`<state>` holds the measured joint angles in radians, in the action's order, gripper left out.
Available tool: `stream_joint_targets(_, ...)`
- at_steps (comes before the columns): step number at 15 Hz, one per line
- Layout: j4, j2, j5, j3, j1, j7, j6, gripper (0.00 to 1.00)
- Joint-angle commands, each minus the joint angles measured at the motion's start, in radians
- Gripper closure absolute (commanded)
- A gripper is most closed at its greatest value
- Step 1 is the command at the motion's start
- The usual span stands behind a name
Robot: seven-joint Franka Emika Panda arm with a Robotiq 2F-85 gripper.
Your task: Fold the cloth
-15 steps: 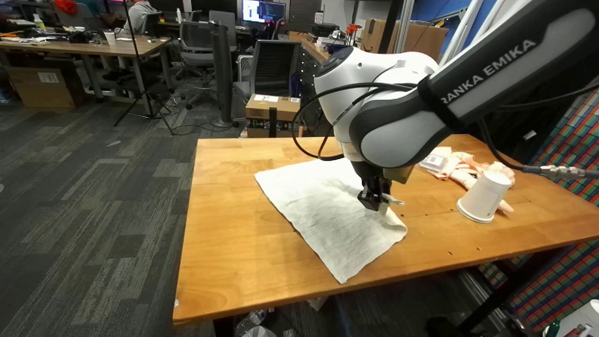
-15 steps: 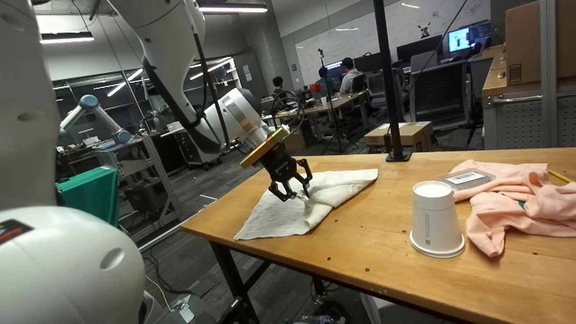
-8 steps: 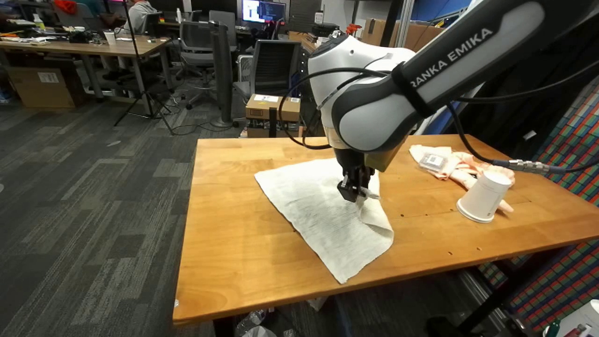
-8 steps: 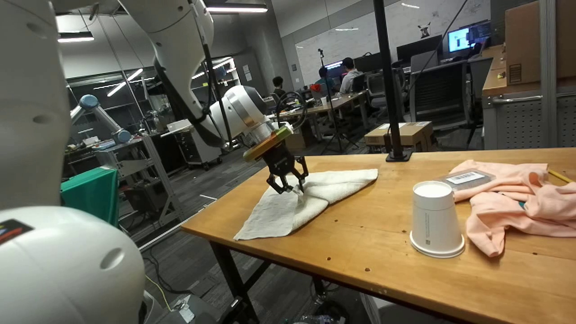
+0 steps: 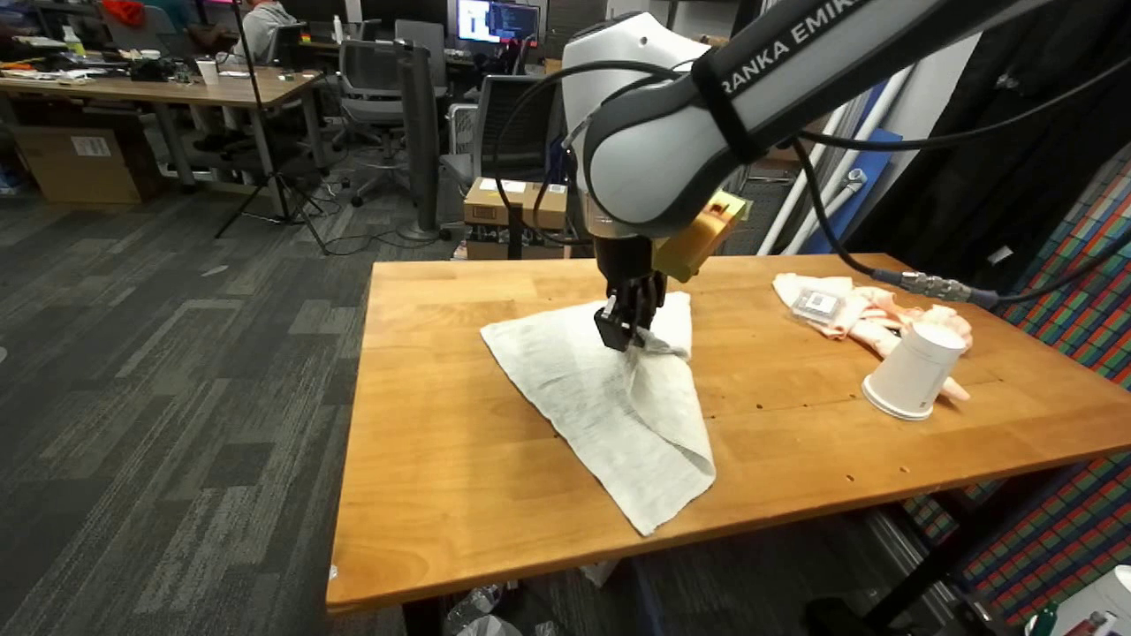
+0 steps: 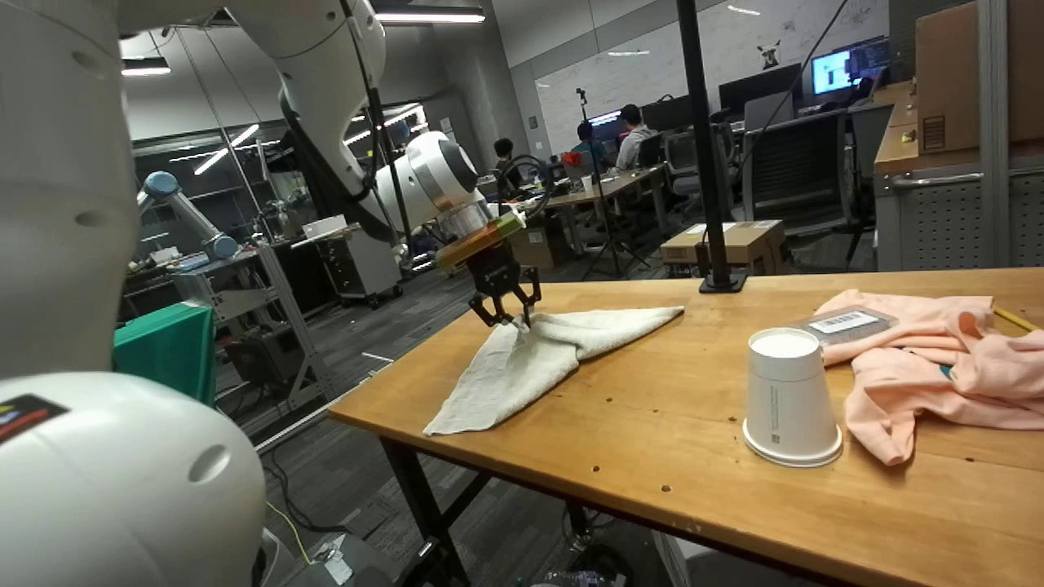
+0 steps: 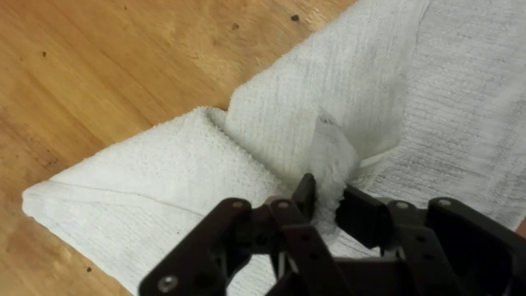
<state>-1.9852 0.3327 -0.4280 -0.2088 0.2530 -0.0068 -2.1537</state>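
With my gripper [image 7: 327, 195] I pinch a bunched bit of the white cloth [image 5: 610, 411], which lies partly doubled over on the wooden table [image 5: 442, 459], well apart from an upturned white cup [image 6: 789, 399] standing just beside some peach fabric [image 6: 913, 387]

In an exterior view: cloth [image 6: 542, 363] on table [image 6: 636, 444]. From cloth: post [image 6: 716, 204] 2 o'clock, cup [image 6: 787, 399] 3 o'clock. From cup: fabric bundle [image 6: 954, 387] 3 o'clock; flat case [image 6: 851, 324] 1 o'clock, on bundle.
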Motion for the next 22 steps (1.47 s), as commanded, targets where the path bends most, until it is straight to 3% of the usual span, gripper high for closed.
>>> stream_joint_targets(1, 0.084, 0.06, 0.07, -0.011, 0.017, -0.06, 0.021, 0.92)
stream_joint_targets(11, 0.278, 0.176, 0.087, -0.01, 0.072, -0.096, 0.078, 0.92)
stream_joint_targets(22, 0.63, 0.35, 0.113, 0.007, 0.077, -0.168, 0.218, 0.92)
